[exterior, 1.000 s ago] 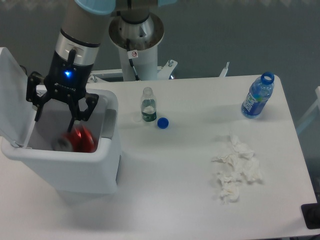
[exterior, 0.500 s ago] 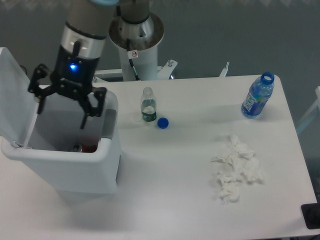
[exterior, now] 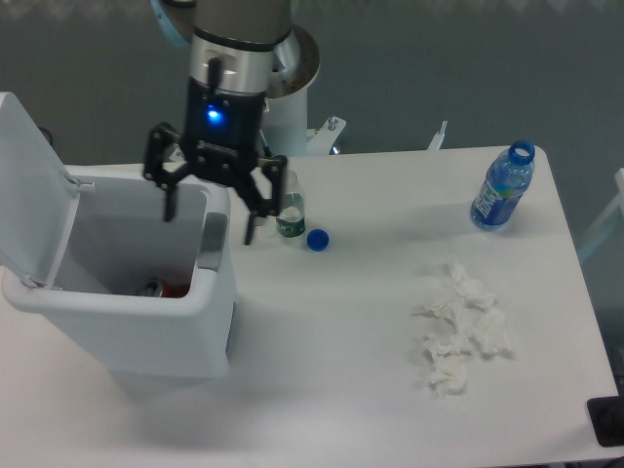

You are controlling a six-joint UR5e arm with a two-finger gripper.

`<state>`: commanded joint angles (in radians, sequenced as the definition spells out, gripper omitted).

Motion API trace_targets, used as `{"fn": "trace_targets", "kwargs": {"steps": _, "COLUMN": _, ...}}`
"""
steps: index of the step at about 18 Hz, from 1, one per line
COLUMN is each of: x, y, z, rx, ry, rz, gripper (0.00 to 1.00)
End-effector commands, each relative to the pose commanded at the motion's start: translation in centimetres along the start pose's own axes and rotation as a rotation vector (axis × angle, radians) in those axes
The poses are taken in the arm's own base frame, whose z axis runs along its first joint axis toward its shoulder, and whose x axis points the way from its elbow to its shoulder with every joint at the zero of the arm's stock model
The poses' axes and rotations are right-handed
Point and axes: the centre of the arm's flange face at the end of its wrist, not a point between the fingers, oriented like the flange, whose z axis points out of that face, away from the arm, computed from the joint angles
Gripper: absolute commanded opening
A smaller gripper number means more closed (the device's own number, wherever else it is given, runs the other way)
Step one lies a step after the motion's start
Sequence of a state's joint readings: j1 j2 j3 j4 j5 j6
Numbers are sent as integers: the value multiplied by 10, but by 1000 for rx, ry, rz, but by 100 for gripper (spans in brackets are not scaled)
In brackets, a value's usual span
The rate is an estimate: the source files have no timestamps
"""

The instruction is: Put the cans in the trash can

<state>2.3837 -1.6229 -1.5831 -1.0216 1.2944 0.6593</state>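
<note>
The white trash can (exterior: 210, 322) stands at the left of the table with its lid (exterior: 27, 185) flipped up. Deep inside it, a red can (exterior: 168, 288) with a silver top lies at the bottom, mostly hidden by the front wall. My gripper (exterior: 208, 223) hangs open above the bin's right rim, with one finger (exterior: 168, 203) over the opening and the other past the rim toward the table. Nothing is between the fingers.
A small clear bottle (exterior: 288, 207) stands just right of the gripper, with a blue cap (exterior: 317, 239) beside it. A blue-labelled bottle (exterior: 502, 188) stands at the far right. Crumpled white tissues (exterior: 460, 330) lie at the right front. The robot's base column (exterior: 268, 73) rises behind.
The can left the gripper and dropped to the bottom of the bin. The open gripper rose out of the bin and moved right, over its right rim.
</note>
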Motion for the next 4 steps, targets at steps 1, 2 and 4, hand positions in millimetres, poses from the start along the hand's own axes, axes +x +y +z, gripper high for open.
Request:
{"fn": "trace_targets", "kwargs": {"steps": 1, "x": -7, "y": 3, "z": 2, "rx": -19, "ry": -19, "rz": 24, "gripper": 100}}
{"fn": "trace_targets", "kwargs": {"steps": 2, "x": -10, "y": 5, "z": 8, "rx": -32, "ry": -21, "rz": 53, "gripper": 100}}
{"fn": "trace_targets", "kwargs": {"steps": 4, "x": -16, "y": 4, "z": 17, "rx": -47, "ry": -21, "rz": 92, "gripper": 100}}
